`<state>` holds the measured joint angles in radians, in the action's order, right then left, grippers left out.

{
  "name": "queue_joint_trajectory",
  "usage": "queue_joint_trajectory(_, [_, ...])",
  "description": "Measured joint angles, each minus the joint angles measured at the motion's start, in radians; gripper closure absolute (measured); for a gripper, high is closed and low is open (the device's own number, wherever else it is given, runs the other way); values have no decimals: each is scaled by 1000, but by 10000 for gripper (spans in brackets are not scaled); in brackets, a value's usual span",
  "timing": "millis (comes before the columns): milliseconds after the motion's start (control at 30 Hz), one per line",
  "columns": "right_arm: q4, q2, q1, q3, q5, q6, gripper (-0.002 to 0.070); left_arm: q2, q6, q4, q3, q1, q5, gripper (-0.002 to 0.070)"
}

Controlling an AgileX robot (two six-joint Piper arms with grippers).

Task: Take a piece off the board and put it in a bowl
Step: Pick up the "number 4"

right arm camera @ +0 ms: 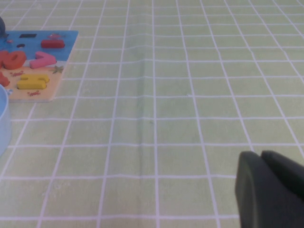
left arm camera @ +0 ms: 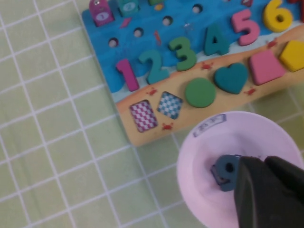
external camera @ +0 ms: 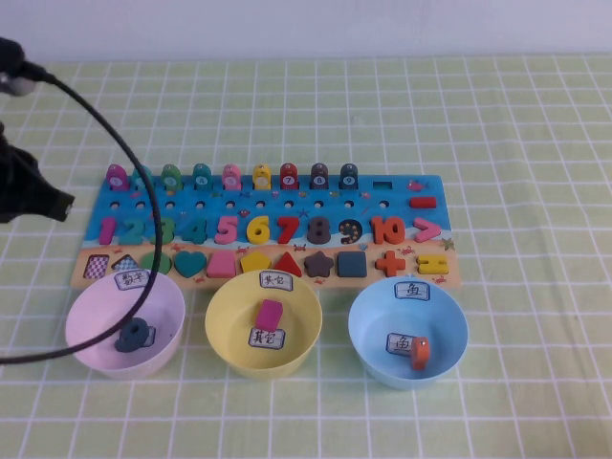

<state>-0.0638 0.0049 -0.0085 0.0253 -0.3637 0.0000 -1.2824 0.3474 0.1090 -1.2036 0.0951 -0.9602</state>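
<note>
Your left end effector (left arm camera: 268, 190), jaws together and empty, hovers over the near-left pink bowl (external camera: 91, 311). The teal 4 (external camera: 196, 230) sits on the board (external camera: 402, 206), farther and right. The right end effector (right arm camera: 270, 190) hovers over bare counter (right arm camera: 190, 71), shut and empty.

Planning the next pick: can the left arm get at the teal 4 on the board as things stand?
Probably yes: the teal 4 lies uncovered; left tool, shut, hovers over the pink bowl nearby. Right tool is over the tablecloth, off the board.
</note>
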Motion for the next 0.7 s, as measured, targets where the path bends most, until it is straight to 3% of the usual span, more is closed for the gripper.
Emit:
queue_joint_trajectory(300, [0, 0, 0, 0, 0, 0, 694, -228, 0, -79, -243, 75, -147, 680])
queue_joint_trajectory(700, [0, 0, 0, 0, 0, 0, 694, -450, 1, -109, -270, 101, -166, 680])
